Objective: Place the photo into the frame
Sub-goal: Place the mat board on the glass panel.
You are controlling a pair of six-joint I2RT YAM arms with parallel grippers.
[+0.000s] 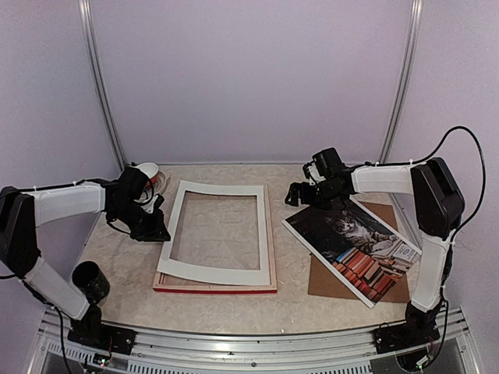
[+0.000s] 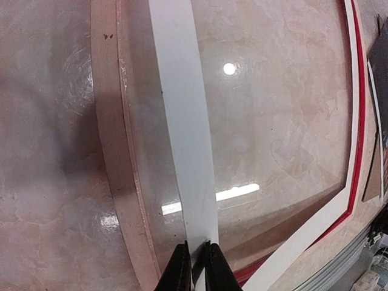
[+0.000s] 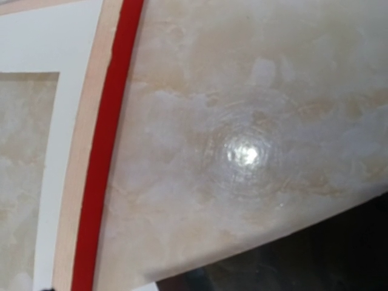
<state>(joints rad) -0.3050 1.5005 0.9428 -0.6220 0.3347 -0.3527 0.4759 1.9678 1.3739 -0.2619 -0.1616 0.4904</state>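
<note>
Photo [image 1: 355, 249]: lies face up on the brown board [image 1: 323, 282], just nearward of the right pincer [image 1: 299, 195], whose jaws stand wide and empty. Judged light, thin, floppy, slick; grip an overhanging border corner. Left pincer [image 2: 195, 270] pinches the white mat [image 2: 182, 121] atop the frame [image 1: 214, 287].

Soft, fairly bright overhead light, faint shadows. The blurred right wrist view has round glare on the marbled beige tabletop [image 3: 254, 91]. The left wrist view bows the glossy red and pale wood picture frame [image 2: 115, 151], dim toward 9 o'clock.
</note>
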